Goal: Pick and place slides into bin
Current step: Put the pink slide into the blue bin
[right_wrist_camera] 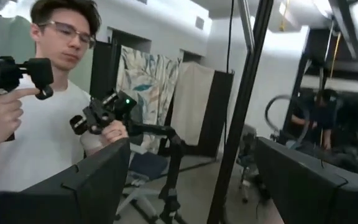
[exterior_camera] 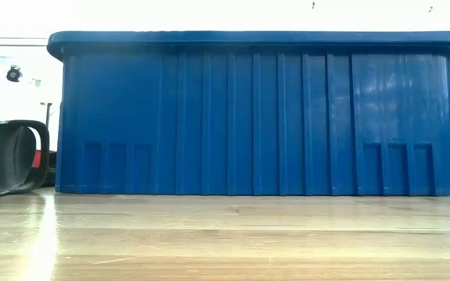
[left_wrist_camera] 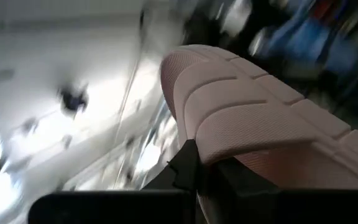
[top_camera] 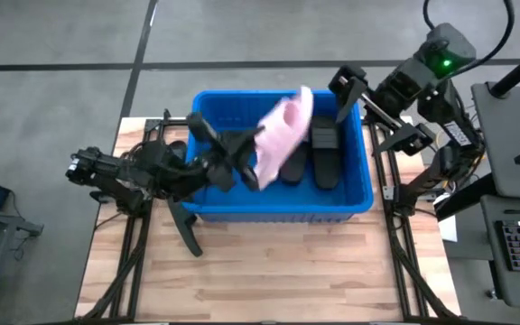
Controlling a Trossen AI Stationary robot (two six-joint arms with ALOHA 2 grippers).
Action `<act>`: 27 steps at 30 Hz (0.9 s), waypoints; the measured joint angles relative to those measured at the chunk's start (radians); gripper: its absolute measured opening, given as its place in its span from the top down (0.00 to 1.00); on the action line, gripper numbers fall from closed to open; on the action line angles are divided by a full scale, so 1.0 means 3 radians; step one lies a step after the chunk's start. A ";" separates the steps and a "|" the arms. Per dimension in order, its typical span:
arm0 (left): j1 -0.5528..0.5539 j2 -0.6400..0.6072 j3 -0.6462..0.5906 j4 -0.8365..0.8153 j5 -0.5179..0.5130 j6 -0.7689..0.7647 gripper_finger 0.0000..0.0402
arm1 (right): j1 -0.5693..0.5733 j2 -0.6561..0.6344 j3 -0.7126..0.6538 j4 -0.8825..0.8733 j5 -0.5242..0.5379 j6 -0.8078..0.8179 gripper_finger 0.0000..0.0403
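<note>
Pink slide (top_camera: pixel 283 133), nearest the overhead camera, is clamped in the left gripper (top_camera: pixel 246 153) above the blue bin (top_camera: pixel 350 206) holding black slides (top_camera: pixel 323 155), while the right gripper (top_camera: pixel 348 90) waits open at the bin's far corner.

The left arm reaches over the bin's (top_camera: pixel 355 203) left side, and its gripper (top_camera: pixel 246 153) is closed on a pink slide (top_camera: pixel 283 131). The right arm is folded up past the bin's far right corner, its gripper (top_camera: pixel 346 90) spread wide.
</note>
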 joint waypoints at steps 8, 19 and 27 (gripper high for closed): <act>0.0228 0.0009 0.0000 -0.0209 -0.1172 -0.0003 1.00 | 0.0010 -0.0071 0.0000 -0.0396 0.0651 -0.0044 0.18; 0.0680 0.0100 -0.0045 -0.0627 -0.1777 -0.0008 1.00 | 0.0014 -0.0251 0.0000 -0.1149 0.2030 -0.0312 0.18; 0.1054 0.0368 0.0058 -0.1487 -0.1733 -0.0711 1.00 | 0.0097 -0.0359 0.0000 -0.1448 0.2031 -0.0328 0.19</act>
